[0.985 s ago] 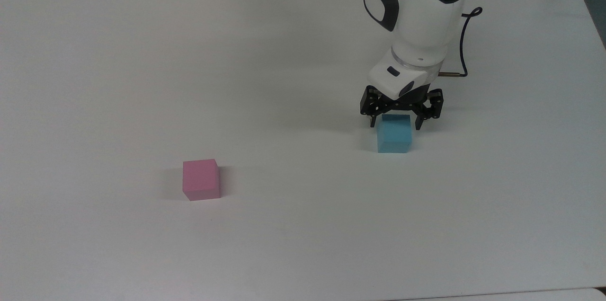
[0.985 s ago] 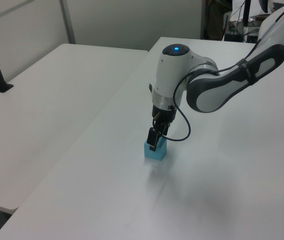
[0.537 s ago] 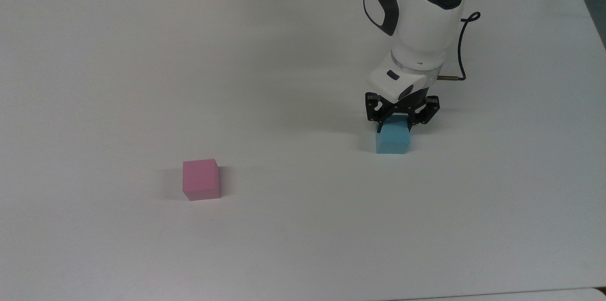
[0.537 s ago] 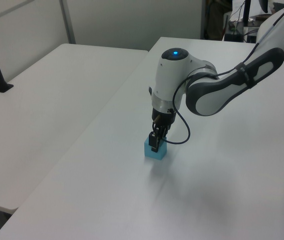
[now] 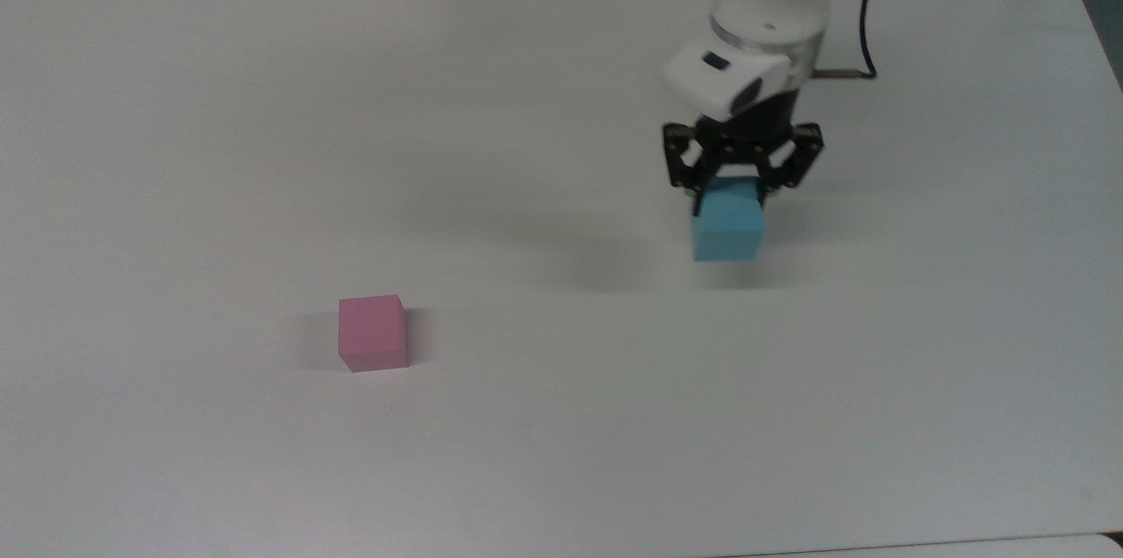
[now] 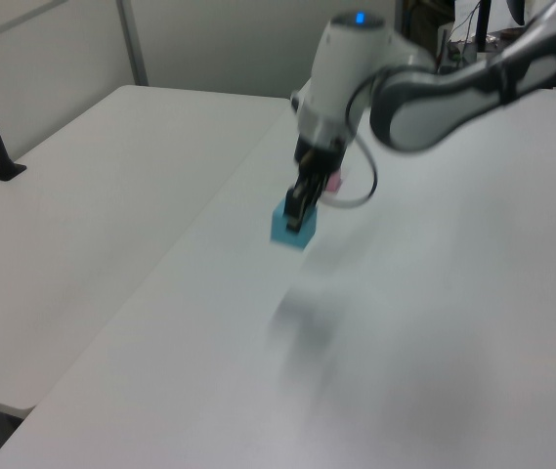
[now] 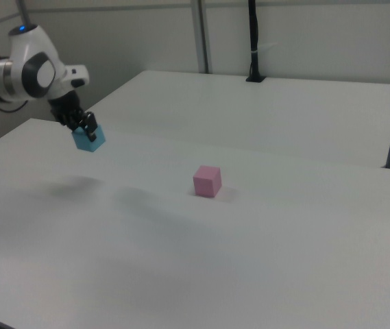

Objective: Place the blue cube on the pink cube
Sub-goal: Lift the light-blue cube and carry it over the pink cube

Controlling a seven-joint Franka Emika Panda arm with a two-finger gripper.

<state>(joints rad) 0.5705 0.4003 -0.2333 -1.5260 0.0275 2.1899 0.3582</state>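
Note:
My gripper (image 5: pixel 731 189) is shut on the blue cube (image 5: pixel 727 229), holding it clear of the white table (image 5: pixel 526 146) with its shadow on the surface below. The same blue cube (image 6: pixel 292 226) hangs under the gripper (image 6: pixel 302 202) in the left view, and the cube (image 7: pixel 88 139) sits under the gripper (image 7: pixel 86 127) at the right view's left. The pink cube (image 5: pixel 374 332) rests on the table well to the top view's left of the gripper and nearer the front edge. In the right view the pink cube (image 7: pixel 207 181) stands at mid-table.
A second white table (image 7: pixel 263 110) adjoins the work table. A black post (image 7: pixel 254 41) stands clamped at its far edge. A black cable (image 5: pixel 864 23) trails from the arm's wrist.
The gripper closed on the blue cube and has lifted it off the table, rising with the arm. The pink cube has not moved.

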